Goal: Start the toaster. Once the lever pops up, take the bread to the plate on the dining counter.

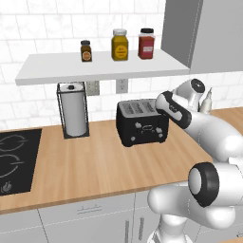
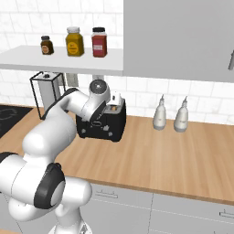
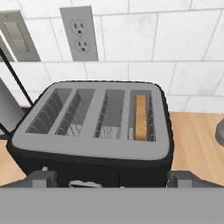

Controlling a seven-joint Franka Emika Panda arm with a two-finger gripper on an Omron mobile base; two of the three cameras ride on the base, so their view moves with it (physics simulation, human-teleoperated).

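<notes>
The black toaster [image 1: 142, 122] stands on the wood counter against the tiled wall, also seen as toaster [image 2: 103, 123] and toaster [image 3: 94, 131]. The bread [image 3: 140, 117] sits upright, sunk in the rightmost of its top slots; the other slots are empty. My gripper [image 3: 113, 180] hovers just above and in front of the toaster's front edge, open, with its fingertips [image 3: 41, 178] spread about as wide as the toaster and nothing between them. The toaster's levers show on its front face. The plate and the dining counter are out of view.
A paper towel holder [image 1: 73, 110] stands left of the toaster, with a black hob [image 1: 14, 161] further left. Two pale bottles [image 2: 159, 118] stand to the right. A shelf [image 1: 95, 71] with three jars and a grey cabinet [image 2: 178, 41] hang above. A wall outlet [image 3: 78, 34] is behind the toaster.
</notes>
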